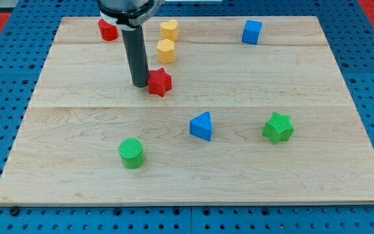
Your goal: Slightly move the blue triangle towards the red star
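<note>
The blue triangle lies on the wooden board a little right of the middle. The red star lies up and to the left of it, well apart. My tip rests on the board right at the red star's left side, touching or nearly touching it. The tip is far from the blue triangle, up and to the left of it.
A red cylinder sits at the top left, partly behind the arm. A yellow heart and a yellow hexagon stand above the red star. A blue cube is at top right, a green star at right, a green cylinder at lower left.
</note>
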Motion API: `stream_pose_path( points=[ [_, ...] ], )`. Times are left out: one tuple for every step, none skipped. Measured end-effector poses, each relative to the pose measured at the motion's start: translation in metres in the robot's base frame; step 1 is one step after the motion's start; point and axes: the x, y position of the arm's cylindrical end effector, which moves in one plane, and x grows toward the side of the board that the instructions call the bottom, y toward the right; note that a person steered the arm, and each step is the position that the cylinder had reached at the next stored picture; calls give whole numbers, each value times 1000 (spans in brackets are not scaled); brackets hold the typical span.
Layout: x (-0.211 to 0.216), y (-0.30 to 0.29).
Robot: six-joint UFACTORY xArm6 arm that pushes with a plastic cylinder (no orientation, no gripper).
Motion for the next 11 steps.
stream_pose_path(
  points=[
    [0, 23],
    [20, 13],
    [42, 104],
    [60, 196],
    [121, 172],
    [127, 101],
    [112, 65],
    [111, 86],
    [111, 110],
    [111, 125],
    [109, 84]
  ],
)
